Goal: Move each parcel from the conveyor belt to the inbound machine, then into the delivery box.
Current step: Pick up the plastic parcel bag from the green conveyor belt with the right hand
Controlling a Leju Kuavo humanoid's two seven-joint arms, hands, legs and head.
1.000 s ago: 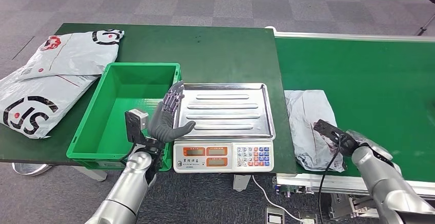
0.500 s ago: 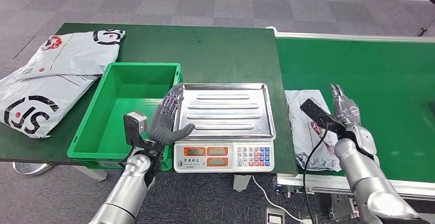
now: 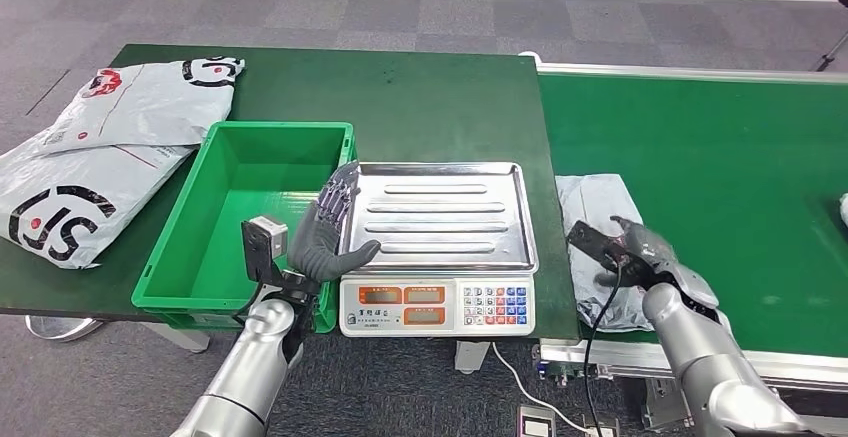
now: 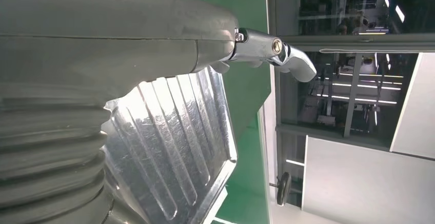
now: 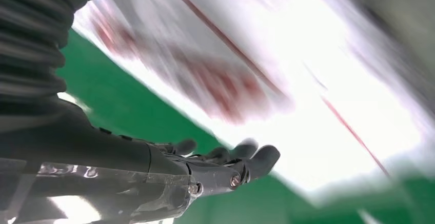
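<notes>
Right hand (image 3: 640, 252) (fingers spread) hovers over parcel (image 3: 598, 219).

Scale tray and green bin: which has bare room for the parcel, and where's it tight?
The scale tray is bare across its ribbed middle; only the left hand crowds its left edge, beside the green bin. The bin's floor is free too. Tightest is the belt edge, where the right hand is over the parcel.

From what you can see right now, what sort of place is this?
Probably a parcel sorting or logistics station. A green conveyor belt carries a grey parcel, an electronic scale with a steel tray stands beside it, and a green crate and printed courier bags lie on the table.
</notes>
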